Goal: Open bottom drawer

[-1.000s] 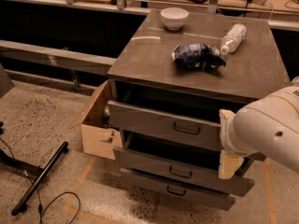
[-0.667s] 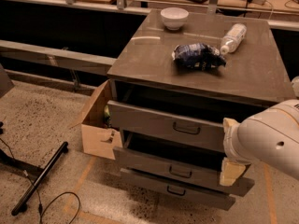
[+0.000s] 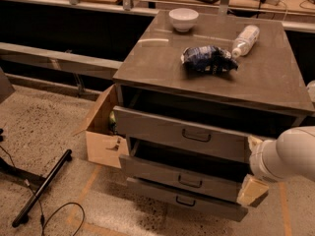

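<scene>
- The bottom drawer (image 3: 215, 207) is the lowest, shallowest grey front on the cabinet (image 3: 275, 77), right down near the floor. It looks pushed in or close to it, while the two drawers above have dark gaps over them.
- Its handle (image 3: 185, 201) is a small dark bracket in the middle of the panel. That's the only sensible place to take hold, since the rest of the front is flat metal with nothing to hook.
- The gripper (image 3: 252, 167) sits at the cabinet's front right corner, level with the middle drawer and well to the right of that handle. Its two beige fingers (image 3: 252, 191) stand spread apart, one above the other, with nothing held.
- Handling guess: sheet metal, so stiff and not fragile. No telling what's inside, so it could drag or be heavy. The handle looks smooth and shallow, so a loose pinch might slip off. A straight pull outward should suit it better than any twisting.
- Watch-out: the middle drawer's handle (image 3: 189, 182) looks the same and sits just above, so it's easy to grab the wrong one.
- The bowl (image 3: 183, 18), bottle (image 3: 245, 39) and bag (image 3: 208, 59) on top could shift if the cabinet gets yanked.
</scene>
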